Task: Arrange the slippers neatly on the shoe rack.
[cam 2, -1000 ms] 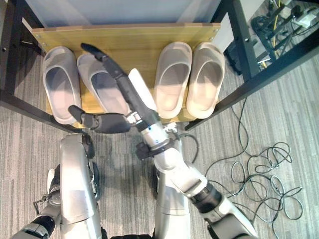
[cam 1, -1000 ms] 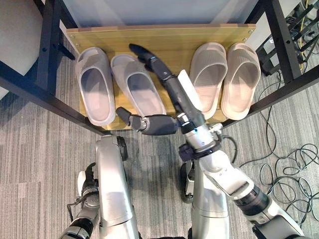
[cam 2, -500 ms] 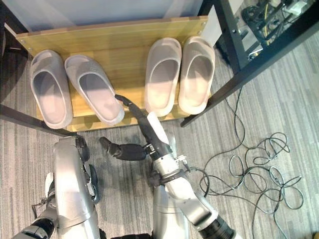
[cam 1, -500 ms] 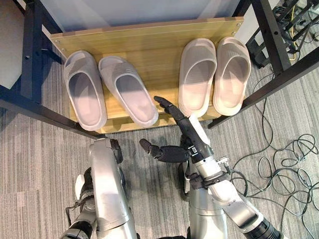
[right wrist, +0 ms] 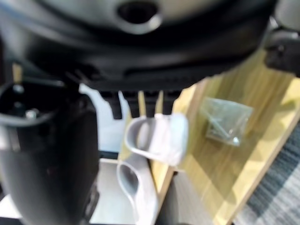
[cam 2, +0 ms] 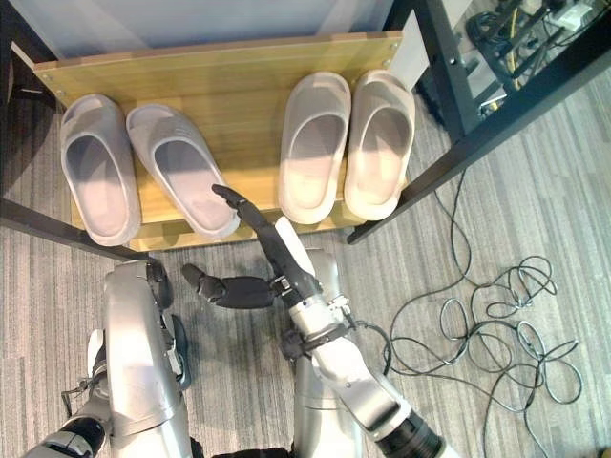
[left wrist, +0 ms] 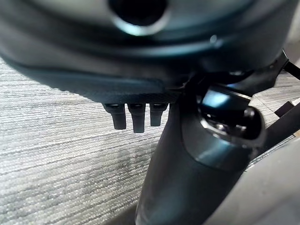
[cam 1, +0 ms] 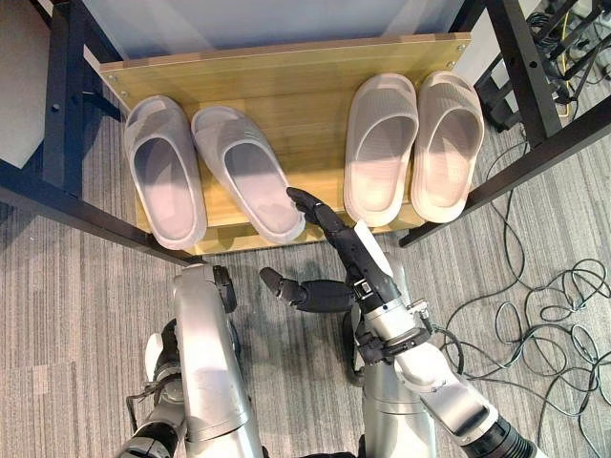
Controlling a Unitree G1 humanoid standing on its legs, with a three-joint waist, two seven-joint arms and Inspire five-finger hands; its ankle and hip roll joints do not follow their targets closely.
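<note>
Four slippers (cam 1: 243, 172) side by side on rack shelf (cam 1: 286, 72).

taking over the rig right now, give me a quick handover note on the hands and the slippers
Right hand: open, fingers straight, holding nothing, fingertips by the heel of the inner grey slipper.
Left hand: hangs low beside the body over the carpet, idle, holding nothing.
Slippers: all four sit on the wooden shelf of the shoe rack. Beige pair on the right lies straight and together. Outer grey slipper is straight.
Done: all slippers are on the rack.
Left: the inner grey slipper is angled, heel swung toward the middle; probably straighten it.
</note>
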